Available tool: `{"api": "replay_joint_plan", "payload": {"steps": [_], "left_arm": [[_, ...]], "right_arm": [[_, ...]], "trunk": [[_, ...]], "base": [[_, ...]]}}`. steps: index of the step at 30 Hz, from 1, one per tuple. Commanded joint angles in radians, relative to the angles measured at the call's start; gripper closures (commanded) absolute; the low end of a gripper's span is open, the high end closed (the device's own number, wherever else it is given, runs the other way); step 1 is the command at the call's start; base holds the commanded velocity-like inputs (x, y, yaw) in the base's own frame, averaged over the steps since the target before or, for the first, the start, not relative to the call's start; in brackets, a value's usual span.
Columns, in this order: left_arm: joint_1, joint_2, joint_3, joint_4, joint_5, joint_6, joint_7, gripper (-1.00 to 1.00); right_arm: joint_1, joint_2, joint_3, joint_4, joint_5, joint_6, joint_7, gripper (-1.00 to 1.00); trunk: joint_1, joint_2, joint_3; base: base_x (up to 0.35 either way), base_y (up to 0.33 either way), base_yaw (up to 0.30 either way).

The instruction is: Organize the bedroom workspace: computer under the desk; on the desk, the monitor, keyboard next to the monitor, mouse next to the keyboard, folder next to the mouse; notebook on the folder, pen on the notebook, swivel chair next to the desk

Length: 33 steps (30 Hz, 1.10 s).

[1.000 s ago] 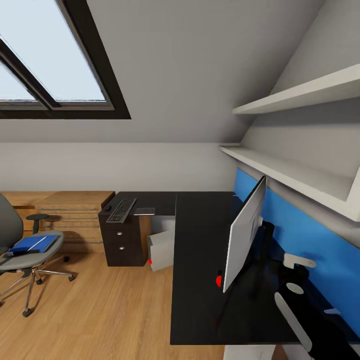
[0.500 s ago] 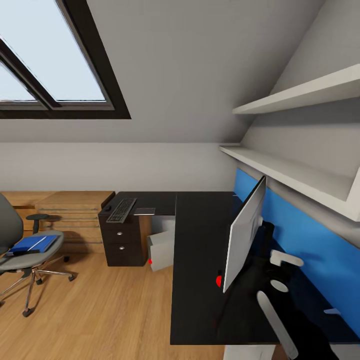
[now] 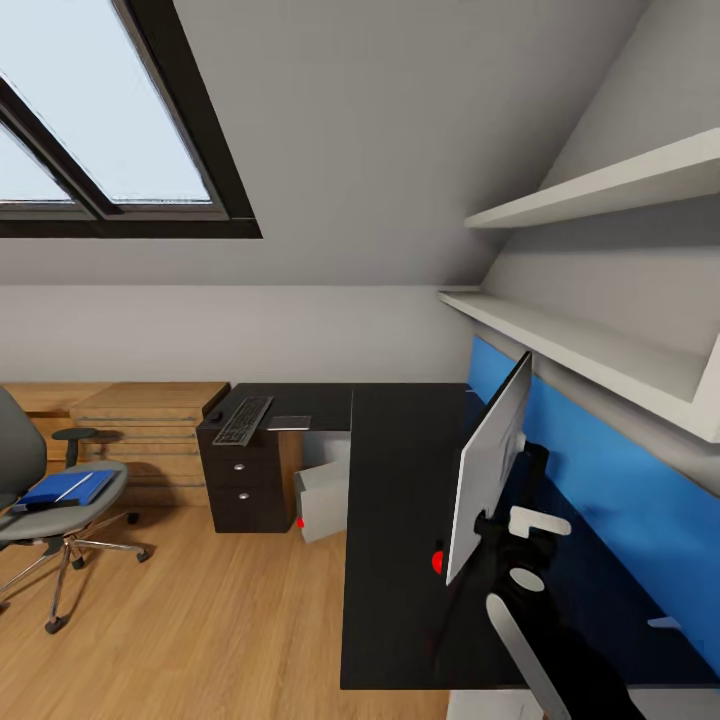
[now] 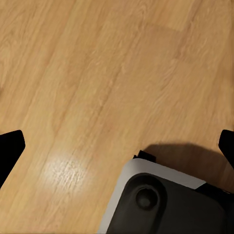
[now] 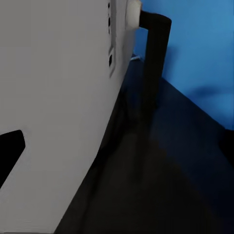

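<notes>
The monitor (image 3: 488, 470) stands edge-on on the right wing of the black desk (image 3: 400, 520), its grey back (image 5: 53, 97) and black stand post (image 5: 153, 63) close in the right wrist view. My right gripper (image 3: 495, 530) is open just behind the monitor's back (image 5: 117, 151). The keyboard (image 3: 243, 420), a small black mouse (image 3: 215, 414) and the grey notebook (image 3: 289, 423) lie on the desk's left wing. The computer (image 3: 322, 500) sits under the desk. The blue folder (image 3: 68, 488) rests on the swivel chair (image 3: 45, 520) at far left. I cannot make out the pen. My left gripper (image 4: 117, 146) hangs open over the floor.
White shelves (image 3: 600, 350) and a blue wall panel (image 3: 620, 480) run along the right wall above the desk. A wooden cabinet (image 3: 140, 430) stands left of the desk's drawers (image 3: 240, 490). Wood floor (image 3: 200, 620) lies between chair and desk; my base (image 4: 161, 204) is below the left gripper.
My right arm has moved left and down toward the monitor's back. Chair, folder, keyboard and camera have stayed where they were.
</notes>
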Motion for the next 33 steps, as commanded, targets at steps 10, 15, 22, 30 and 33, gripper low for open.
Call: {"api": "replay_joint_plan", "payload": {"steps": [10, 15, 22, 30, 33], "left_arm": [[0.000, 0.002, -0.009, -0.002, 0.009, -0.003, 0.006, -1.00], [0.000, 0.002, -0.009, -0.002, 0.009, -0.003, 0.006, -1.00], [0.000, 0.003, -0.009, -0.002, 0.009, -0.003, 0.006, -1.00], [0.000, 0.002, -0.009, -0.002, 0.009, -0.003, 0.006, -1.00], [0.000, 0.001, -0.009, -0.002, 0.008, -0.004, 0.006, -1.00]], "right_arm": [[-0.001, 0.000, 0.056, 0.001, -0.002, 0.000, -0.008, -1.00], [-0.001, 0.000, 0.055, 0.001, -0.001, 0.000, -0.009, -1.00], [-0.001, -0.001, 0.052, -0.003, -0.001, -0.010, -0.010, -1.00], [-0.001, -0.002, 0.066, -0.007, -0.002, -0.059, -0.011, -1.00], [-0.001, -0.001, 0.085, -0.015, -0.002, -0.066, -0.011, -1.00]], "trunk": [[0.000, -0.002, -0.002], [0.000, -0.002, -0.002], [0.000, -0.002, -0.002], [0.000, -0.002, -0.002], [0.000, -0.002, -0.002]], "base": [[-0.265, 0.000, 0.000], [-0.331, 0.000, 0.000], [-0.288, 0.026, 0.000], [-0.072, 0.010, 0.000], [-0.016, 0.002, 0.000]]}}
